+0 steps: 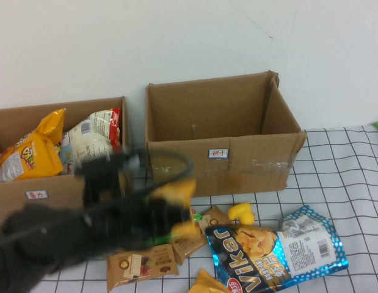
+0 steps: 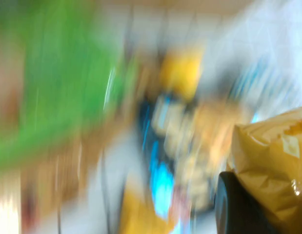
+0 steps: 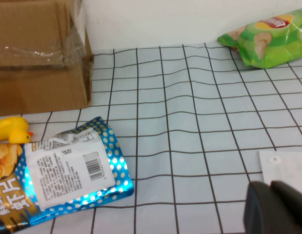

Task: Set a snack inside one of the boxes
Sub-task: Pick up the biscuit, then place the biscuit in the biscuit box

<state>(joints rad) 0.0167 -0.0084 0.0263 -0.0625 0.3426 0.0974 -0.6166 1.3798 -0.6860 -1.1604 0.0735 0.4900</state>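
Note:
My left gripper [image 1: 175, 212] is motion-blurred above the table's front, in front of the gap between the two boxes. It is shut on a puffy orange-yellow snack bag [image 1: 178, 190]; the left wrist view shows the bag [image 2: 272, 161] against a dark finger [image 2: 233, 207]. The wide, low brown box [image 1: 54, 194] with the red-marked label [image 1: 36, 195] stands at the far left. My right gripper [image 3: 277, 210] is shut and empty, held well above the checked cloth; it is out of the high view.
The low box holds another orange bag [image 1: 27, 155] and a white bag [image 1: 91, 141]. The taller taped box [image 1: 222, 162] stands mid-table. In front lie a blue Vikar bag [image 1: 274, 250], a yellow duck [image 1: 242, 213] and brown packets [image 1: 143, 265]. A green bag [image 3: 268, 39] lies far right.

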